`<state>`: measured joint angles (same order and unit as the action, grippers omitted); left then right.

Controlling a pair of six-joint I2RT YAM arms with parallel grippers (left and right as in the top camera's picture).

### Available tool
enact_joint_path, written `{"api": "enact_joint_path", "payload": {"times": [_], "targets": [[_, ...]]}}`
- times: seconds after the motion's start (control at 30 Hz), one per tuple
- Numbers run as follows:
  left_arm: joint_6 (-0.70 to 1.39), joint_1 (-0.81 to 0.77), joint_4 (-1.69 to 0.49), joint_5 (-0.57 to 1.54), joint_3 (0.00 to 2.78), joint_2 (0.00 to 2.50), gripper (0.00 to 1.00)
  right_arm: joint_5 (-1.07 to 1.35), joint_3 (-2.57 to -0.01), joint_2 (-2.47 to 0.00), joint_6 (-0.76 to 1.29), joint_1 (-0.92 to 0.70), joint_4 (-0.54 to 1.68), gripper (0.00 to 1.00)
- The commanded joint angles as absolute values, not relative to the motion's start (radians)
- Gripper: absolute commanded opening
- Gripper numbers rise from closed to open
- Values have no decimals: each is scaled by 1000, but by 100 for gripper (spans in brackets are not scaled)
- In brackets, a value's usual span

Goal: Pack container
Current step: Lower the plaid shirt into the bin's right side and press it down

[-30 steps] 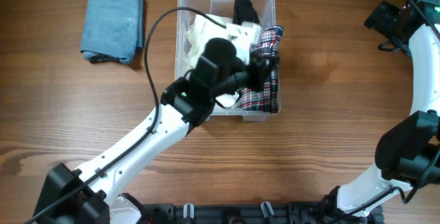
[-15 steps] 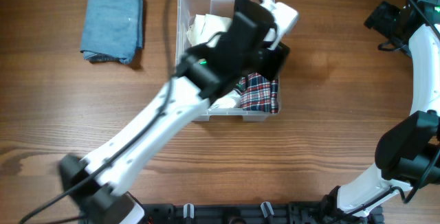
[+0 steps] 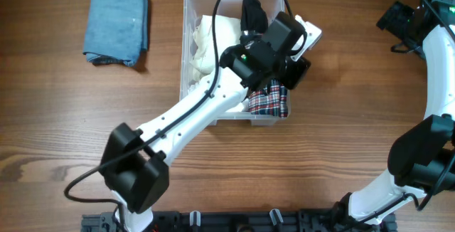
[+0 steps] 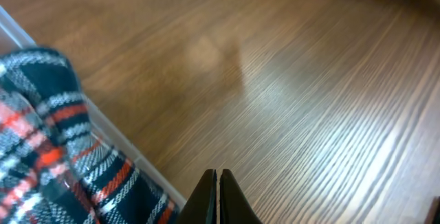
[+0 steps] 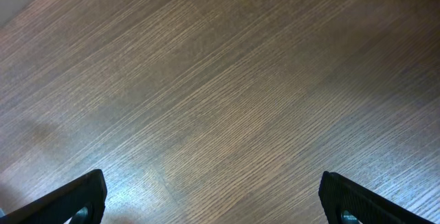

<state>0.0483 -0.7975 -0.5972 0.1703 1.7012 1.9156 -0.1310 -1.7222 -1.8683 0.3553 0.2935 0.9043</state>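
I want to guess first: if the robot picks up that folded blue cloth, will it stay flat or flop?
Probably flop: the folded blue cloth is soft fabric in layers, so pinched at one edge it would likely droop and unfold. It looks light and unbreakable.

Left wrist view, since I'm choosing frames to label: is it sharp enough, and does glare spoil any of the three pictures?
Left wrist: the plaid cloth and the rim of the container are soft with blur, and a bright sheen washes the table toward the lower right. Right wrist: wood grain crisp, mild sheen at lower left. Overhead: evenly lit, sharp, no strong glare.
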Motion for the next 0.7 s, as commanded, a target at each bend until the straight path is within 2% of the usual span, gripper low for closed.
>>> {"api": "enact_joint_path", "payload": {"times": [0.0,0.13,0.53,0.67], "targets": [[30,-801,-648,50,1710,1969,4,-122,-1720,-1882,368,295,901,100],[30,-800,-723,-139,1710,1969,4,-122,-1720,-1882,368,295,901,100],[30,-753,-950,-531,1710,1960,8,-122,-1720,-1882,369,295,902,100],[39,-735,-958,-573,1710,1920,8,-122,-1720,-1882,369,295,901,100]]}}
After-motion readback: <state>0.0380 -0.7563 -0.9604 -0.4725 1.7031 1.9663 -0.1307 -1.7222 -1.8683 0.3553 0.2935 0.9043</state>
